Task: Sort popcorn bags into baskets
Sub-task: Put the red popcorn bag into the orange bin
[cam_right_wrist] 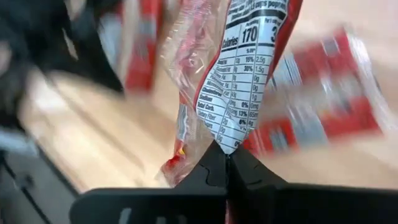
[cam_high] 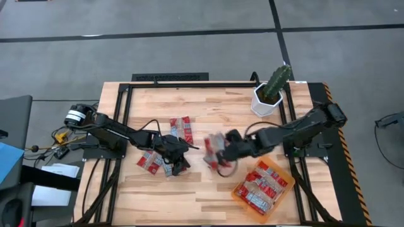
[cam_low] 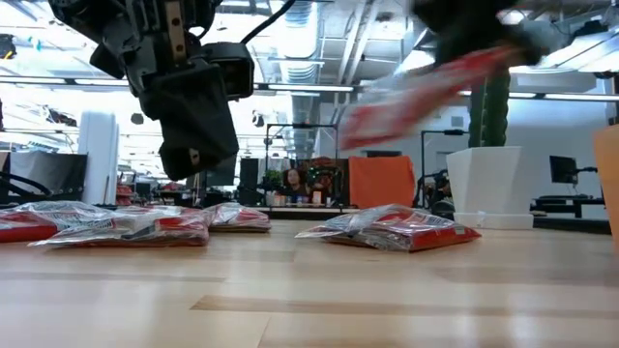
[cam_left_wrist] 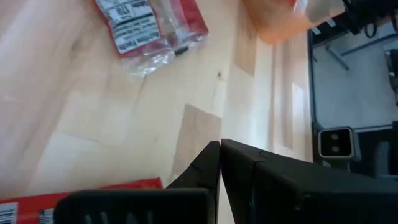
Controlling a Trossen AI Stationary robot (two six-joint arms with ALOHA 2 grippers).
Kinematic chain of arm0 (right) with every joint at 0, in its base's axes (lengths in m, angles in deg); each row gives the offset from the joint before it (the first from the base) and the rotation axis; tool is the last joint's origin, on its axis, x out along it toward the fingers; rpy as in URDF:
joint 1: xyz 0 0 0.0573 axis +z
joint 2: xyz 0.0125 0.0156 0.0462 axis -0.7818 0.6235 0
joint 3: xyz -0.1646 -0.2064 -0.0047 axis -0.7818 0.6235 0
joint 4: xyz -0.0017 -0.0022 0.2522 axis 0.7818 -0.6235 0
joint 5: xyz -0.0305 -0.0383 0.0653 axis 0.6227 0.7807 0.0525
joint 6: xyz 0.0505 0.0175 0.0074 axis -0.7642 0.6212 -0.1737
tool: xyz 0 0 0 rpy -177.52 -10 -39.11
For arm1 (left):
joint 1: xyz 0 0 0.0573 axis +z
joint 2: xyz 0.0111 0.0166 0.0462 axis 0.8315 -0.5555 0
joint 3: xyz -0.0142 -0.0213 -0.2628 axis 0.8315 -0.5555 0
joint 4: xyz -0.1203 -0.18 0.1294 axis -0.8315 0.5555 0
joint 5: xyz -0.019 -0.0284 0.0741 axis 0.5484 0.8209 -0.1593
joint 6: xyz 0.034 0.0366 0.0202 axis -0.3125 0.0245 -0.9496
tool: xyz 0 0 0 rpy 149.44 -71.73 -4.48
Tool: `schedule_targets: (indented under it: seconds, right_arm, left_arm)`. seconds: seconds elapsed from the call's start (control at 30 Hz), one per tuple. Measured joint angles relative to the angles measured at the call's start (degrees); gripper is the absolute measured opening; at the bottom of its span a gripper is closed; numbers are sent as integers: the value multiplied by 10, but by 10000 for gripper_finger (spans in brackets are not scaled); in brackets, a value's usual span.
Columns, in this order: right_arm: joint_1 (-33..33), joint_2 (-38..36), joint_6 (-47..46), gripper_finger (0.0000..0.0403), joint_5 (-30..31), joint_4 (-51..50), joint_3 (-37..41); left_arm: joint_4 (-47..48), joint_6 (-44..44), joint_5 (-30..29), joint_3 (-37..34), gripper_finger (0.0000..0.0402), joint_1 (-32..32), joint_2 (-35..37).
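Small red popcorn bags lie flat on the wooden table: one toward the far side and others (cam_high: 150,161) beside my left gripper (cam_high: 180,159). That gripper is shut on nothing and hovers just above the table (cam_left_wrist: 219,149). My right gripper (cam_high: 221,153) is shut on one bag (cam_high: 213,148) at mid-table, lifted above another bag (cam_low: 397,229). The orange basket (cam_high: 237,192) sits at the near right with several bags in it. My right gripper pinches the bag's edge (cam_right_wrist: 229,142) between its two fingers, at the end of the side printed with the nutrition panel (cam_right_wrist: 242,81). The fingers slant downward from the table's right. The bag is lifted clear of the table (cam_low: 426,92) and sticks out past the fingertips.
A white pot with a cactus (cam_high: 270,94) stands at the far right, behind the right arm. A black frame rail (cam_high: 189,84) runs round the table top. Bare wood (cam_high: 196,202) lies along the near edge, left of the basket.
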Motion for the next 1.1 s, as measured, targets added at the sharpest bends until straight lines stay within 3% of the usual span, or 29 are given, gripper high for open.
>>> schedule_targets:
  seconds: [0.4, 0.6, 0.87, 1.1]
  right_arm:
    - [216, -122, -216, 10, -55, -315, 0]
    - [305, -125, -248, 5, -66, -353, 3]
    - [322, -100, -203, 10, -114, -377, 33]
    - [321, -96, -152, 8, -111, -346, 66]
  left_arm:
    - [16, -6, 0, 0, 1, -2, 0]
    - [16, -6, -11, 0, 1, -2, 0]
    - [16, -4, -14, 0, 1, -2, 0]
    - [16, 6, -26, 0, 1, -2, 0]
